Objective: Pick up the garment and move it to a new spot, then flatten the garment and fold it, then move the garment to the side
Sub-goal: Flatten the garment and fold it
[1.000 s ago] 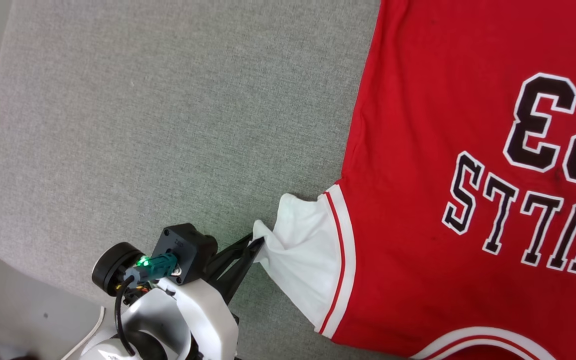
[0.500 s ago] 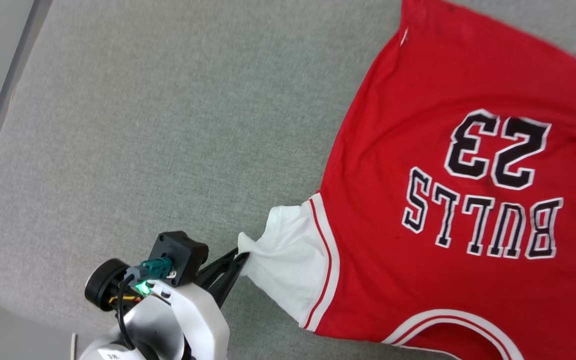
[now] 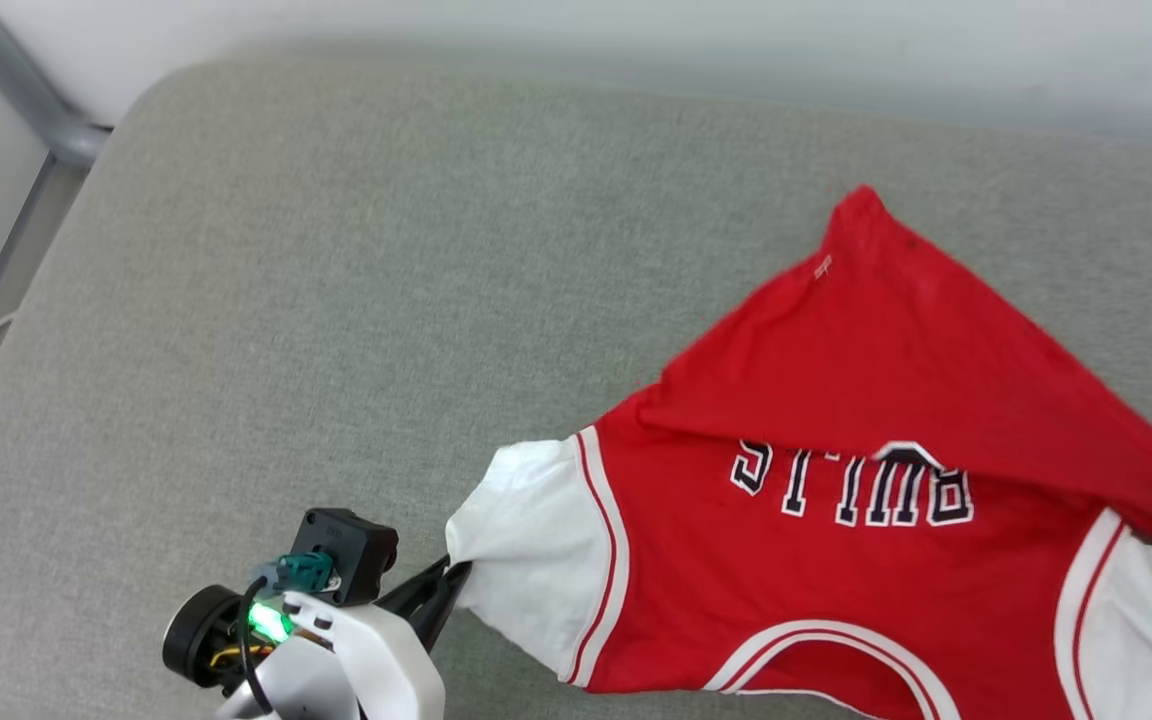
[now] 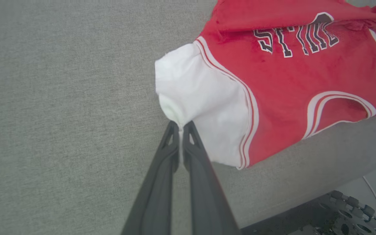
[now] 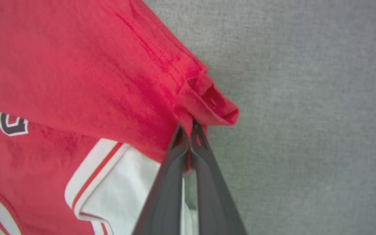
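Note:
The garment [image 3: 836, 570], a red jersey with white sleeves, lies on the grey padded table with its collar toward me. Its far red part is drawn over the chest and reaches the black-and-white lettering [image 3: 851, 485]. My left gripper [image 3: 456, 572] is shut on the tip of the white sleeve [image 3: 531, 550]. In the left wrist view the left gripper [image 4: 181, 124] pinches that sleeve [image 4: 204, 98] well above the table. In the right wrist view my right gripper [image 5: 189, 125] is shut on a bunched red hem corner [image 5: 207, 101] of the garment [image 5: 77, 65], above the other white sleeve [image 5: 126, 186].
The grey table [image 3: 336, 300] stretches wide to the left of the garment. A pale wall runs along its far edge, and a grey metal frame [image 3: 26, 100] stands at the back left. The table's front edge and my dark base [image 4: 338, 212] show in the left wrist view.
The camera has tilted up, so the picture has shifted. The red far part of the garment has come toward the collar and now covers the number. The left gripper keeps its hold on the sleeve.

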`<state>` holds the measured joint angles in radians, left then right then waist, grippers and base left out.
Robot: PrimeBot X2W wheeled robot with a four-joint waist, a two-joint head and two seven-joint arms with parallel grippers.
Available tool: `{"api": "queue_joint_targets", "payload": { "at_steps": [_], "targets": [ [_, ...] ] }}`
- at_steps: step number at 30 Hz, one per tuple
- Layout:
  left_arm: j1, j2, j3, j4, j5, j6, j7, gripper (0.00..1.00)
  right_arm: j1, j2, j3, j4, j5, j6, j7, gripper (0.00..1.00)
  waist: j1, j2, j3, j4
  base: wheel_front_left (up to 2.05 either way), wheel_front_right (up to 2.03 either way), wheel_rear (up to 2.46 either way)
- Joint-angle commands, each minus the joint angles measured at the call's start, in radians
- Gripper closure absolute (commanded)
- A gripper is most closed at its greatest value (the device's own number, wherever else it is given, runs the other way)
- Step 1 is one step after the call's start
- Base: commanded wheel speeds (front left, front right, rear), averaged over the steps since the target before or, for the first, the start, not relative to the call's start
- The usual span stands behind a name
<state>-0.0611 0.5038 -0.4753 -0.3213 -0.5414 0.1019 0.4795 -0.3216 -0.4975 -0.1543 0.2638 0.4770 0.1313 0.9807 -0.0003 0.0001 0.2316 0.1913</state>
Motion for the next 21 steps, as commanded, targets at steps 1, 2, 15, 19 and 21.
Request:
{"api": "queue_joint_targets", "payload": {
  "at_steps": [1,2,15,19,21],
  "targets": [
    [0.017,0.004,-0.001,0.002,-0.004,0.005,-0.001,1.0,0.037,0.004,-0.013,-0.011,0.009,-0.001,-0.004,1.0,0.0003,-0.0001,-0.033,-0.021,0.0,0.0,0.0],
    [0.02,0.005,-0.003,0.004,-0.005,0.006,0.0,1.0,0.064,0.01,-0.024,-0.025,0.014,-0.001,-0.008,1.0,0.0003,-0.0001,-0.043,-0.024,0.0,0.0,0.0],
    [0.048,-0.009,-0.02,0.023,-0.016,0.014,-0.011,1.0,0.327,0.12,-0.137,-0.15,0.023,-0.001,-0.011,1.0,0.0003,-0.0001,-0.109,-0.047,0.0,0.0,0.0],
    [0.046,-0.002,-0.023,0.02,-0.013,0.013,-0.006,1.0,0.348,0.133,-0.14,-0.147,0.012,-0.001,0.005,0.85,0.0003,-0.0001,-0.114,-0.051,0.0,0.0,0.0],
    [0.046,0.0,-0.024,0.017,-0.013,0.014,-0.003,1.0,0.344,0.137,-0.149,-0.157,0.016,-0.001,0.013,0.0,0.0003,-0.0001,-0.117,-0.051,0.0,0.0,0.0]
  ]
}}
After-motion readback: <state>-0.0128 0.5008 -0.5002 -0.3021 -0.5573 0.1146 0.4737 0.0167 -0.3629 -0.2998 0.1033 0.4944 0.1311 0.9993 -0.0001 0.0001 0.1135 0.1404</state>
